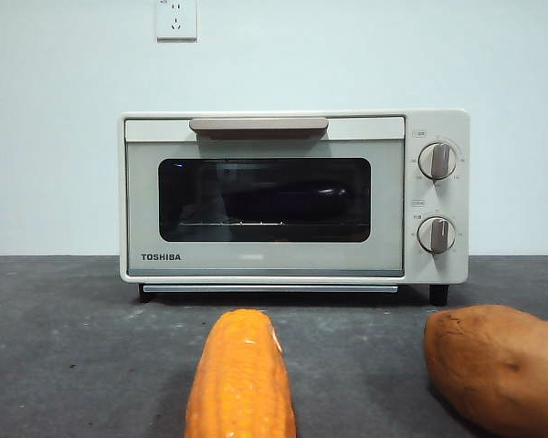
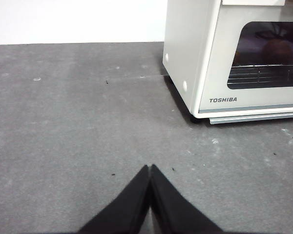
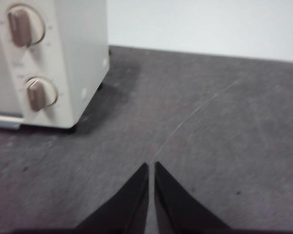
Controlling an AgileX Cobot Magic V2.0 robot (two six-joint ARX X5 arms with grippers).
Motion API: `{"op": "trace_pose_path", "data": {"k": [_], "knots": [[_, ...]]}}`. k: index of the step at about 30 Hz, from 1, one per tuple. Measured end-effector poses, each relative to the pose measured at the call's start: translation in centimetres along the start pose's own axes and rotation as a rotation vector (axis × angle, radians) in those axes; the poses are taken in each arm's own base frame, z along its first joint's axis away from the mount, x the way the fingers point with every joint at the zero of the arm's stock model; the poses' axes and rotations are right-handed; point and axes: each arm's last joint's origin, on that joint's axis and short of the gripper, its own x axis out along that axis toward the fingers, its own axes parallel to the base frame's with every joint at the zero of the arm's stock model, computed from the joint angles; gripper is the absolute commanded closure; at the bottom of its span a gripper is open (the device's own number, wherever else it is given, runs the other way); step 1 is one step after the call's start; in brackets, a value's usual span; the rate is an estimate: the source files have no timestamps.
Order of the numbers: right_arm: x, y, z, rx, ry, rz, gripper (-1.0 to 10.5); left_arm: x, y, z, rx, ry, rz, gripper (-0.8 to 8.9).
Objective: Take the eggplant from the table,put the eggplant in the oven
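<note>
Front view: facing a cream-white Toshiba toaster oven standing shut on the matte dark grey table, with its beige bar handle and two round knobs. Only here: lying near the camera, a bumpy orange-yellow corn cob and a rough brown sweet potato.

Left wrist view: hovering over bare table beside the oven, the left gripper with fingers pressed together, holding nothing. Glinting behind the dark glass, the wire rack. Resting above it, a dim rounded shape, possibly the eggplant, too dark to tell.

Right wrist view: hanging near the knob side, the right gripper, fingers nearly touching, gripping nothing.
</note>
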Motion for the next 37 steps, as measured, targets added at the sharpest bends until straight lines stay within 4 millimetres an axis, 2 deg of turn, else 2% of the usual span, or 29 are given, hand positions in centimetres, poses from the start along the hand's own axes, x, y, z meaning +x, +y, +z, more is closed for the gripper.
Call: {"op": "trace_pose_path", "data": {"k": [10, 37], "knots": [[0.0, 0.05, 0.03, 0.078, -0.002, 0.016, 9.4, 0.0, 0.0, 0.0, 0.0, 0.0, 0.0, 8.07], [0.0, 0.05, 0.03, 0.085, -0.003, 0.016, 9.4, 0.0, 0.0, 0.0, 0.0, 0.0, 0.0, 8.07]]}}
